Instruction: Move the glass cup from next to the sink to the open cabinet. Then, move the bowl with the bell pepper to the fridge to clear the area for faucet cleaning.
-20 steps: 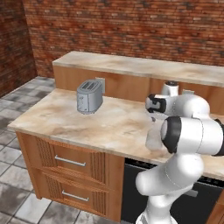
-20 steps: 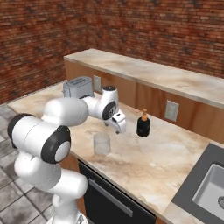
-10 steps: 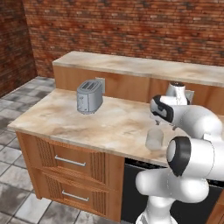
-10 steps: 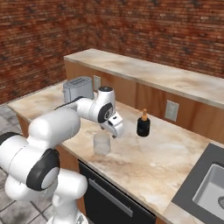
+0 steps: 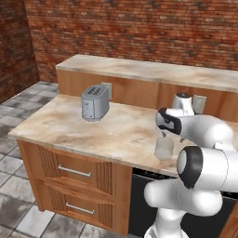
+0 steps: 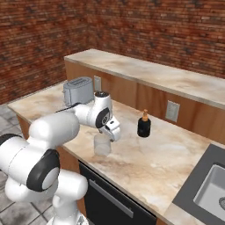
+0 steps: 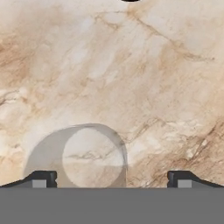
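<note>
In the left base view, your gripper (image 5: 163,134) hangs just above the glass cup (image 5: 163,148), which stands upright near the marble counter's (image 5: 69,125) front edge, well right of the toaster (image 5: 95,102).

In the right base view, the cup (image 6: 102,144) sits left of a dark bottle (image 6: 143,125); the sink (image 6: 206,186) lies far right.

In the hand view, your fingertips (image 7: 42,178) stand wide apart, the cup (image 7: 83,157) between them, nearer the left one.
</note>
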Controlling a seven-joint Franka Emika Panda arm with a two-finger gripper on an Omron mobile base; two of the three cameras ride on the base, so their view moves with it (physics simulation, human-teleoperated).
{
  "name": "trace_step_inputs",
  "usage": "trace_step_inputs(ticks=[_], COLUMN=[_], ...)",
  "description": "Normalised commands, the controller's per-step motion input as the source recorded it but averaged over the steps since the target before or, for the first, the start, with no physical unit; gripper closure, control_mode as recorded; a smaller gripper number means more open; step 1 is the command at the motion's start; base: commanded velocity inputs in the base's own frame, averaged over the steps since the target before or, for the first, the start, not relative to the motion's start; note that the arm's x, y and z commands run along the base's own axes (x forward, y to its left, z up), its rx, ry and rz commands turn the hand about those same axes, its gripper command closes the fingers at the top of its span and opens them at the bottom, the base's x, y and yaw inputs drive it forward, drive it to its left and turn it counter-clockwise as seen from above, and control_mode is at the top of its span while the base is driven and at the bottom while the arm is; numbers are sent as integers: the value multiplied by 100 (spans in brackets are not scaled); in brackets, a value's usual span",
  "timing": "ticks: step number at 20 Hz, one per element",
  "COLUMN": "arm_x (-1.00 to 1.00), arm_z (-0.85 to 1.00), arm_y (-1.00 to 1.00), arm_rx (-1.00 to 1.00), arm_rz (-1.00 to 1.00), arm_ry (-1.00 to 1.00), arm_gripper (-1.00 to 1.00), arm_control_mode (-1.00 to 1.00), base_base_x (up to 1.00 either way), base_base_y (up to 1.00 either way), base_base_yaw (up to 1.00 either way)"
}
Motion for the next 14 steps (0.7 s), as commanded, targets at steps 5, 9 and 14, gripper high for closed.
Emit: trace_step_inputs(ticks=[5, 9, 14], arm_x=[-5, -11, -1], arm_z=[-54, -46, -27], arm_y=[2, 3, 3], arm_rx=[-1, -1, -1], arm_rz=[0, 0, 0], arm_ry=[17, 13, 3], arm_gripper=[-100, -100, -100], arm_control_mode=[-100, -100, -100], base_base_x=[0, 0, 0], base_base_y=[0, 0, 0], base_base_yaw=[0, 0, 0])
